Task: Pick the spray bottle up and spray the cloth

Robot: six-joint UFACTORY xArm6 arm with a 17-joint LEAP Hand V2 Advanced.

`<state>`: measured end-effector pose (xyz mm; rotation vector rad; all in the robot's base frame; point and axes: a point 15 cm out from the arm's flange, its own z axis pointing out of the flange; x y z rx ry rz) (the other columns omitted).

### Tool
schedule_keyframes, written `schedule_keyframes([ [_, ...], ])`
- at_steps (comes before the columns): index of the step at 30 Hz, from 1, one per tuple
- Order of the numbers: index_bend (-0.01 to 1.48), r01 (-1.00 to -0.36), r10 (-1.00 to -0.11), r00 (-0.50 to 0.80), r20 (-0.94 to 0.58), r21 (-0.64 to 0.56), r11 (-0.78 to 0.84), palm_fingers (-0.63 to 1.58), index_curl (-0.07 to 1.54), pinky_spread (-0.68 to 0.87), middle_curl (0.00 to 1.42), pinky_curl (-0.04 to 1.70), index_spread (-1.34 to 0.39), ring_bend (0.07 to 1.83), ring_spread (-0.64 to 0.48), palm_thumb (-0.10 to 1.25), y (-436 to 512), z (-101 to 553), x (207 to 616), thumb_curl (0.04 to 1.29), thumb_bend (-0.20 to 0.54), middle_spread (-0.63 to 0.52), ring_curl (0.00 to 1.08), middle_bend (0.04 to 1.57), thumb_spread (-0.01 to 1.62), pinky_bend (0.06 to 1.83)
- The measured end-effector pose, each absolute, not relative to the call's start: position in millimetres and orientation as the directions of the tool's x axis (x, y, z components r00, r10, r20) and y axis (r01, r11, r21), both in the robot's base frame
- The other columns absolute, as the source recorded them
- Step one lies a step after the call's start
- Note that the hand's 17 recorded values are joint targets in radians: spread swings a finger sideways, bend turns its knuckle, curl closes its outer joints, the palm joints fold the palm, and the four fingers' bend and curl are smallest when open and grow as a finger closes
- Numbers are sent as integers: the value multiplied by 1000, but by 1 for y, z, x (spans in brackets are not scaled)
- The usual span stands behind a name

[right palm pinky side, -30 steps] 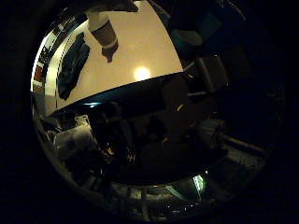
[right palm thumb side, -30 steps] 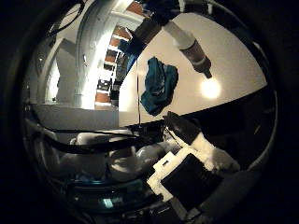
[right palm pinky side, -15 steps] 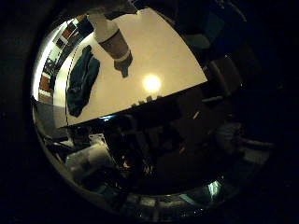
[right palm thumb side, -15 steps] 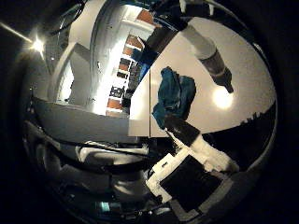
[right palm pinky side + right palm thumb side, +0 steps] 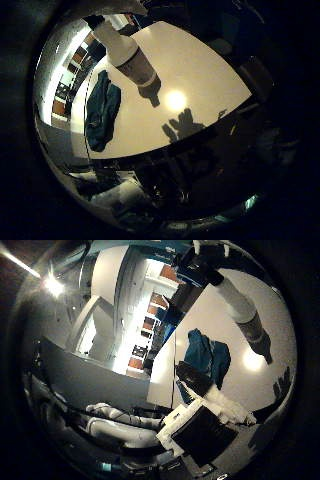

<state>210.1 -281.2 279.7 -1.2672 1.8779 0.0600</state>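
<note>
table (image 5: 200, 75): big pale top with a bright light glare on it, and it carries everything else in the scene.
cloth (image 5: 101, 115): teal, crumpled, lying flat on the table near one edge, apart from the bottle's base.
spray bottle (image 5: 127, 55): white upper body with a darker lower band. looks like it's standing on the table since its shadow joins its base, though i can't be sure.
hand (image 5: 210, 415): only a black and white finger segment and the body show in the thumb side view. the bottle's head runs up out of sight toward it, but the fingers are spread, not wrapped round the bottle.
step: looks like reaching the open hand toward the standing bottle.
how to do it well: once the bottle is in hand, get the nozzle facing the cloth first, keep the bottle steady and not tipped too far, then squeeze the trigger.
</note>
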Motion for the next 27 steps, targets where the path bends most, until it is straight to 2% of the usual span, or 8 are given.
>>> schedule_keyframes([
  [16, 163, -660, -578, -123, -807, -369, 654, 142, 325, 439, 393, -2, -141, 512, 173, 691, -303, 257, 244, 379, -23, 128, 292, 281, 1054, 864],
  [27, 165, -643, -532, -158, -832, -322, 695, 127, 324, 446, 383, -2, -133, 502, 200, 688, -311, 234, 253, 381, -23, 157, 287, 279, 1054, 829],
])
